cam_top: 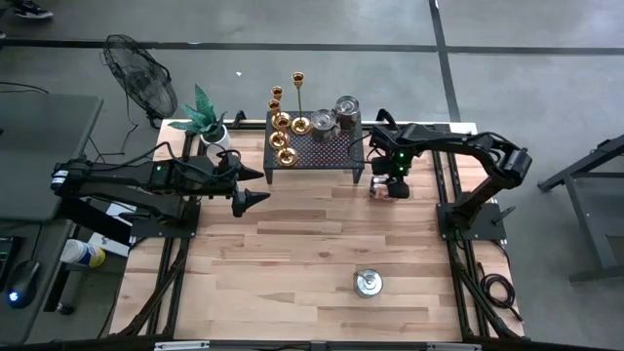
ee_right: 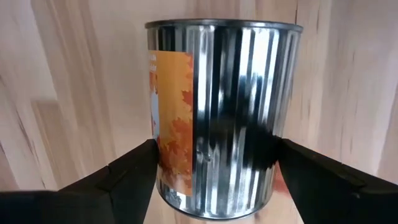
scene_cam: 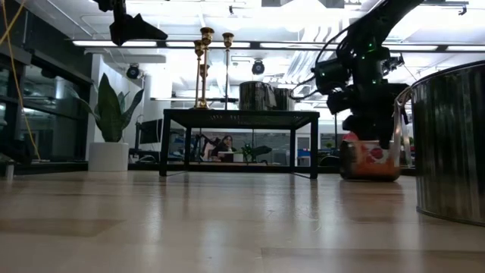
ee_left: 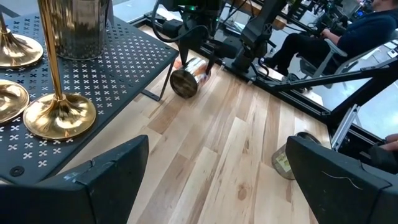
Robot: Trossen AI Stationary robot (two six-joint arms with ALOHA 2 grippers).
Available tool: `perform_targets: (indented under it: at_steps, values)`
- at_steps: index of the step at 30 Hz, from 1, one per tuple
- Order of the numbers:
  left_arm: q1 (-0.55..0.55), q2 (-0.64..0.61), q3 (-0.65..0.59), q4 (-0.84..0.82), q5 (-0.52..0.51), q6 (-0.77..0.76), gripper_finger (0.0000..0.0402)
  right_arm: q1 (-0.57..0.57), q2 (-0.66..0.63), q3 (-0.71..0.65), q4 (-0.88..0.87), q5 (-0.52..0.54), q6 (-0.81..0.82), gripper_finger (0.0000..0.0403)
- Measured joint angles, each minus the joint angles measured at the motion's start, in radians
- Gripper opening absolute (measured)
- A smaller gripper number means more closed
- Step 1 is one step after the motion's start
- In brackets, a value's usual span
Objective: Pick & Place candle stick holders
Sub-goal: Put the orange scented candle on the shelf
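Observation:
Several gold candle stick holders point(cam_top: 284, 127) stand on their round bases on the left part of a small black perforated table point(cam_top: 331, 151). The left wrist view shows three of their bases point(ee_left: 59, 118). My right gripper point(cam_top: 390, 183) points down just right of that table, over a tin can with an orange label point(ee_right: 217, 112), its fingers on either side of the can. My left gripper point(cam_top: 249, 200) hangs open and empty above the wood, left of the black table. My right gripper comes from above, one finger point(ee_right: 134, 168) at each side of the can's ribbed wall point(ee_right: 261, 143), and lies across the can. The fingers seem to meet the wall. The can lies on its side on the wooden table top point(scene_cam: 370, 161).
Two more tins point(cam_top: 336, 115) stand on the black table's right part. Another tin point(cam_top: 368, 283) stands near the table's front edge. A potted plant point(cam_top: 210, 122) is at the far left corner. A seated person point(ee_left: 348, 31) shows beyond the table.

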Motion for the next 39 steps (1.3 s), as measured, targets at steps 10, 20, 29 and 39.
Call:
perform_targets:
  at_steps: [10,20,29,39]
  values:
    - [0.0,0.0,0.0,0.0,-0.002,0.003,0.0374,0.063,0.001,-0.002,0.137,-0.049,0.106,0.0303]
    - [0.0,0.0,0.0,0.0,-0.002,0.013,0.0374,0.138,0.001,-0.001,0.003,-0.015,0.177,0.0312]
    - [0.0,0.0,0.0,0.0,-0.001,0.015,0.0374,0.192,0.002,-0.002,0.026,-0.01,0.198,0.0313]
    - [0.0,0.0,0.0,0.0,0.001,0.017,0.0374,0.234,-0.006,-0.053,0.081,-0.043,0.237,0.0314]
